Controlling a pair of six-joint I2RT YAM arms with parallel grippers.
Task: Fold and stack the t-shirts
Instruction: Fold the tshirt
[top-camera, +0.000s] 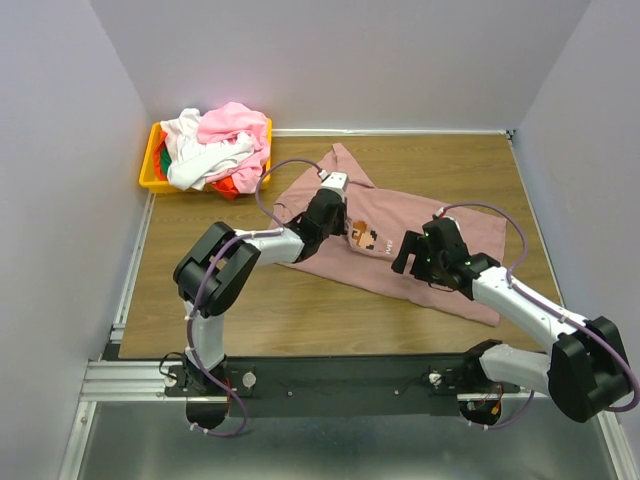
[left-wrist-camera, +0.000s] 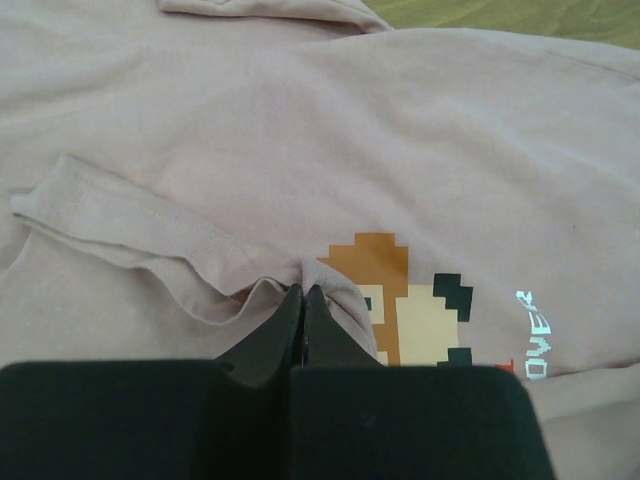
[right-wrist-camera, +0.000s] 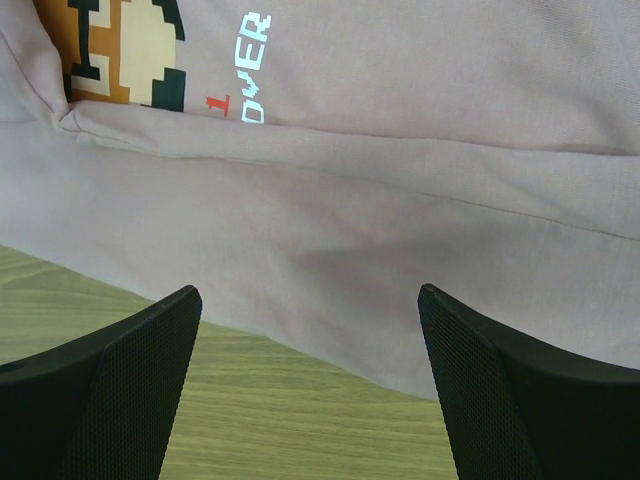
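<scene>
Two sets of jaws work over one dusty mauve t-shirt (top-camera: 395, 205), which lies spread out on the counter (top-camera: 300, 300). Nearest, my right jaws stand wide open with nothing between them, hovering over the shirt's near hem, where the cloth meets bare wood. Just beyond, my left jaws are pressed together on a raised ridge of the same shirt, right beside the pixel-art print (left-wrist-camera: 400, 300) on its chest. At the far left corner a yellow bin (top-camera: 152, 180) holds a heap of other t-shirts (top-camera: 215, 145), pink, white, red-orange and green, well apart from both jaws.
</scene>
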